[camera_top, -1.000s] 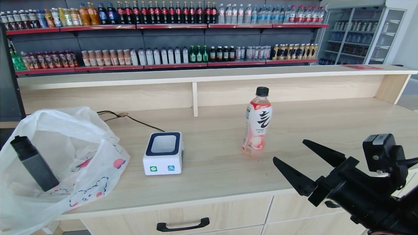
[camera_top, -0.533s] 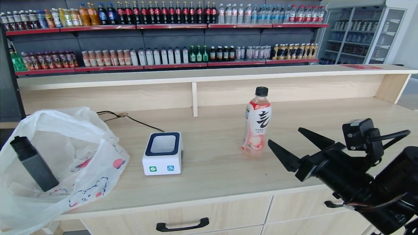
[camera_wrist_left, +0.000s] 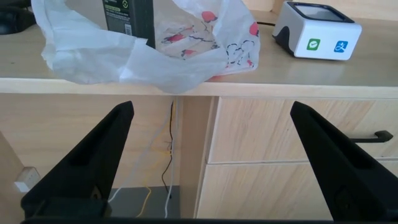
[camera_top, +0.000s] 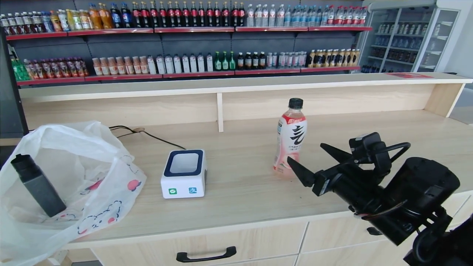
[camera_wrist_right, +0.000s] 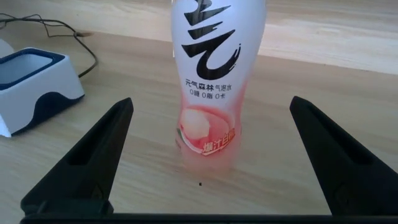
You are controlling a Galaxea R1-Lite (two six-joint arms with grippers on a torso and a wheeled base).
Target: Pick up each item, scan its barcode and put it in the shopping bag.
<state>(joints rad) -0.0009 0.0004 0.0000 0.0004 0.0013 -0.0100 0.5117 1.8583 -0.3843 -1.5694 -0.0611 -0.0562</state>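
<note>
Approach for the pick: the left gripper (camera_wrist_left: 211, 106) hangs spread below the wood-grain counter (camera_top: 240, 192), and the right gripper (camera_top: 305, 152), its tapered black fingers released, faces the upright, waisted, smooth plastic pink bottle (camera_top: 291, 138) just beyond, so the next move is probably to straddle it, then carry it left to the boxy white scanner (camera_top: 183, 173) and crinkly shopping bag (camera_top: 85, 147).

The right wrist view's edge cuts off the bottle (camera_wrist_right: 210, 74) partway up its printed label.

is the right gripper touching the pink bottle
Apart. The right wrist view shows the open right gripper with its fingers on either side of the bottle and bare counter between.
</note>
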